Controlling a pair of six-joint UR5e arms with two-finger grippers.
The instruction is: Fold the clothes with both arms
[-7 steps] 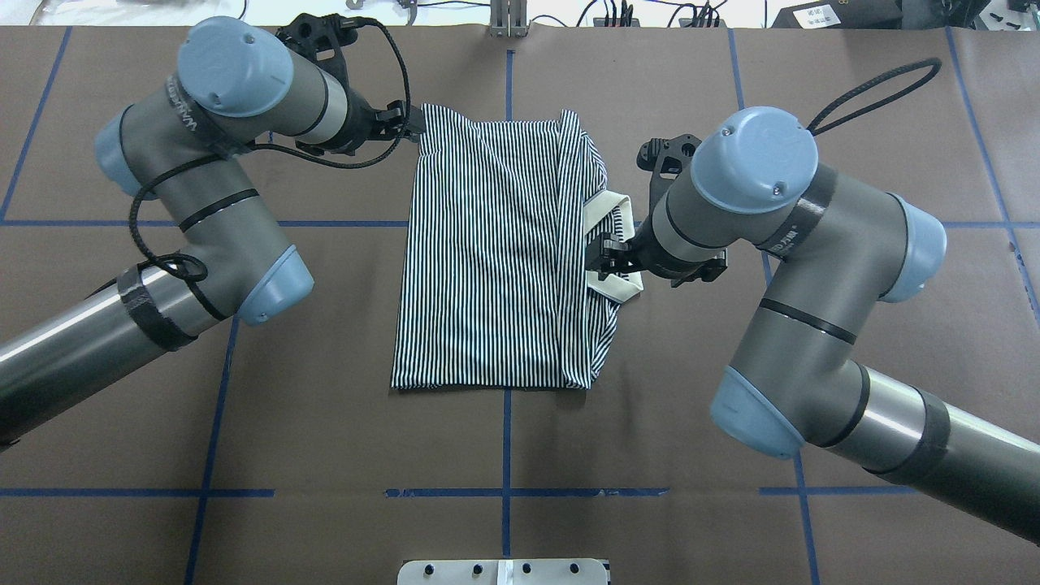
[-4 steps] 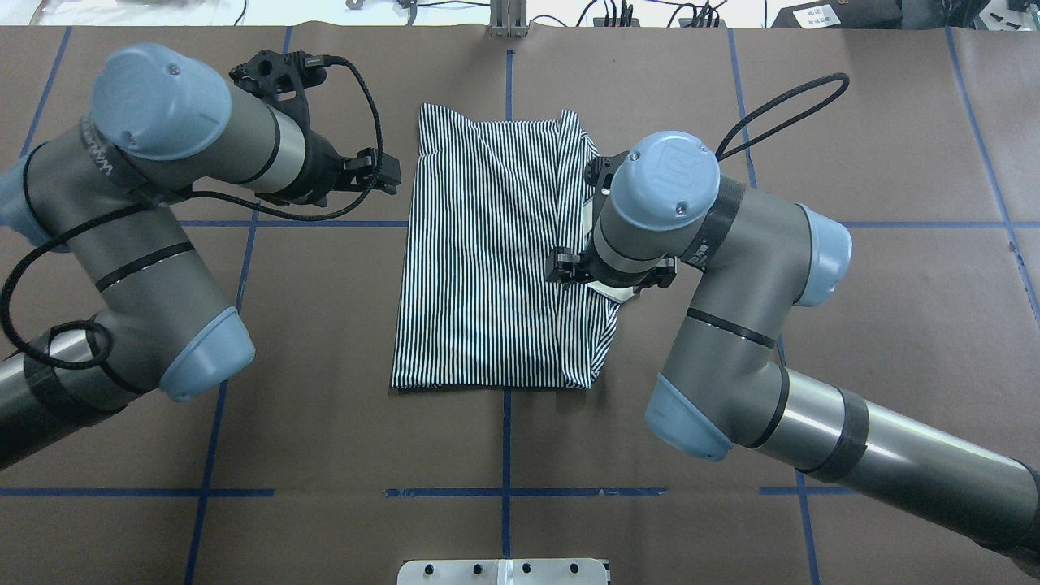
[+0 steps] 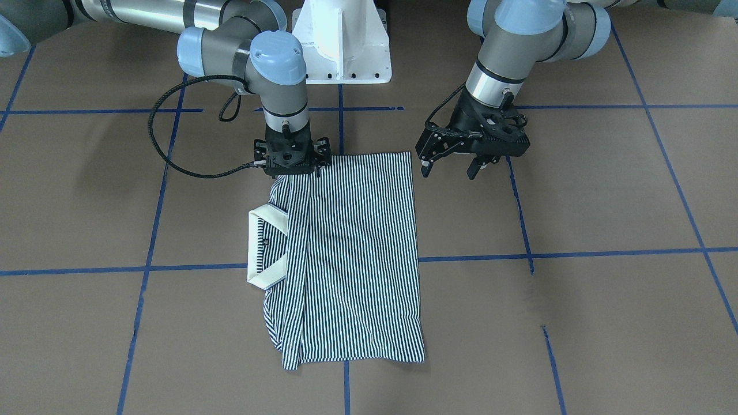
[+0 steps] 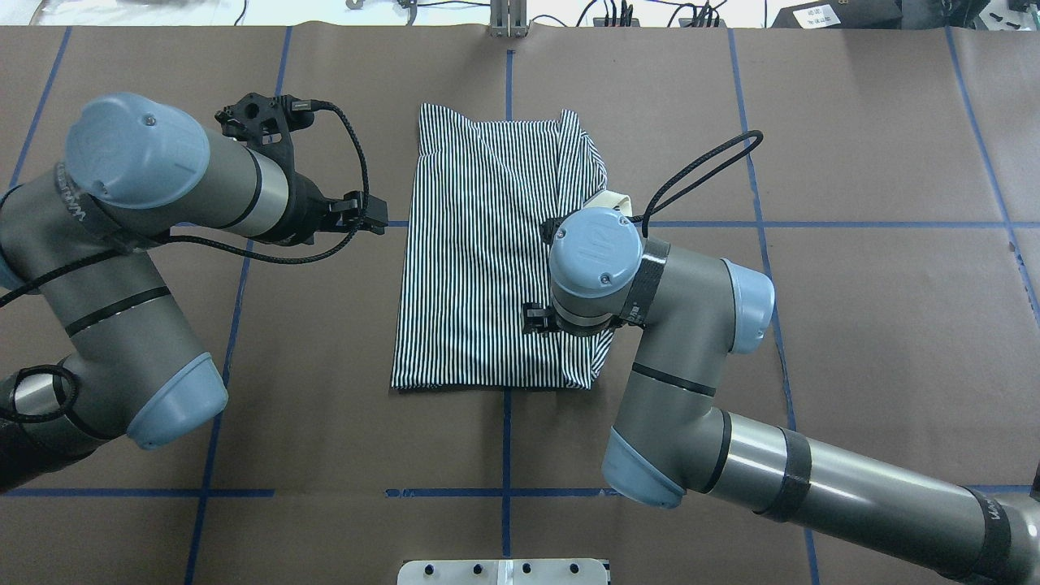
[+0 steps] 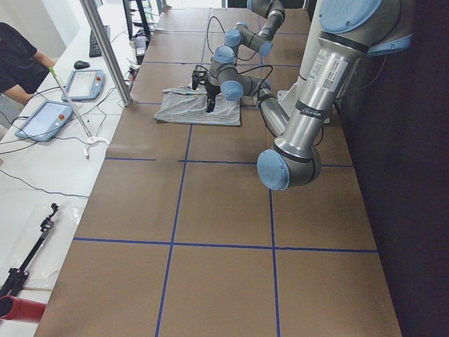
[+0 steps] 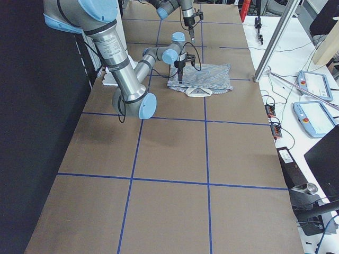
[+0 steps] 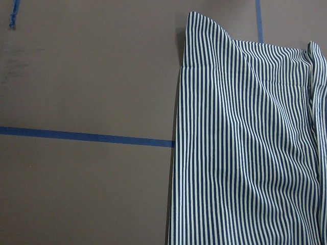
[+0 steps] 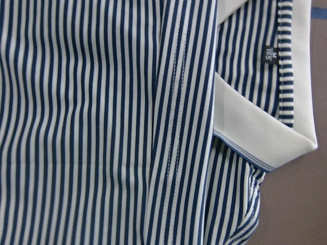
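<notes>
The folded polo shirt (image 4: 479, 268) lay flat on the table (image 4: 894, 309), with its collar (image 3: 262, 249) jutting from its right edge. The left gripper (image 3: 448, 169), at the shirt's far left corner a second earlier, had pulled clear and hung beside its left edge, fingers apart. The right gripper (image 3: 291, 167) had swung from the collar to the shirt's robot-side right corner. Its fingers were apart.

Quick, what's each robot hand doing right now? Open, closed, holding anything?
Left hand: open and empty, just beside the striped shirt.
Right hand: pointing down at the shirt's edge; open.
</notes>
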